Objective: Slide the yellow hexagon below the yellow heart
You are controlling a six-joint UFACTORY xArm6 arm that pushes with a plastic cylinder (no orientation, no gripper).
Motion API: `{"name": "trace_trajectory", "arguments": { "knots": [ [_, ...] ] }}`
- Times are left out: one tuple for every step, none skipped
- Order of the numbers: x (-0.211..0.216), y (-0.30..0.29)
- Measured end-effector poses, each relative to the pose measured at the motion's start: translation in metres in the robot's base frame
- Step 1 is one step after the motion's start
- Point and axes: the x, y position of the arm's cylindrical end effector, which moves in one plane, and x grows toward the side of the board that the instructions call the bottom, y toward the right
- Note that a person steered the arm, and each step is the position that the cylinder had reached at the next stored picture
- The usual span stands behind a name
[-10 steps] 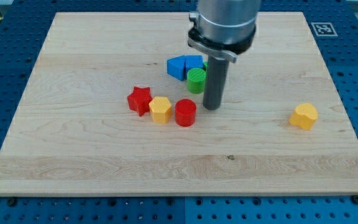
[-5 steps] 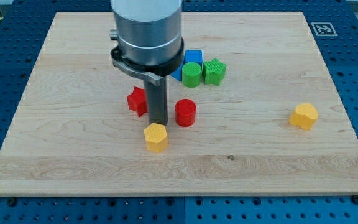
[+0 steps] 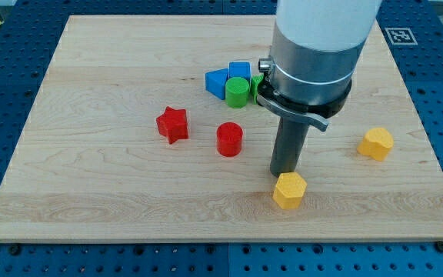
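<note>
The yellow hexagon (image 3: 289, 190) lies low on the board, right of centre. My tip (image 3: 284, 171) stands right above it in the view, touching or almost touching its upper edge. The yellow heart (image 3: 376, 143) lies to the view's right, above and to the right of the hexagon. The arm's grey body hides part of the board above the tip.
A red star (image 3: 172, 124) and a red cylinder (image 3: 229, 139) lie left of the tip. A blue triangle (image 3: 216, 81), a blue cube (image 3: 240, 71), a green cylinder (image 3: 238, 91) and a partly hidden green block (image 3: 257, 80) cluster at the upper middle.
The yellow hexagon has slid from beside the red star down and then far to the right. My tip moved left, then right along with it.
</note>
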Motion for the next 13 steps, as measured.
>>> {"name": "trace_trajectory", "arguments": {
  "knots": [
    [0.0, -0.035],
    [0.016, -0.052],
    [0.04, -0.034],
    [0.039, 0.033],
    [0.024, 0.091],
    [0.028, 0.098],
    [0.058, 0.099],
    [0.065, 0.141],
    [0.043, 0.16],
    [0.023, 0.16],
    [0.029, 0.16],
    [0.06, 0.16],
    [0.06, 0.14]
  ]
}}
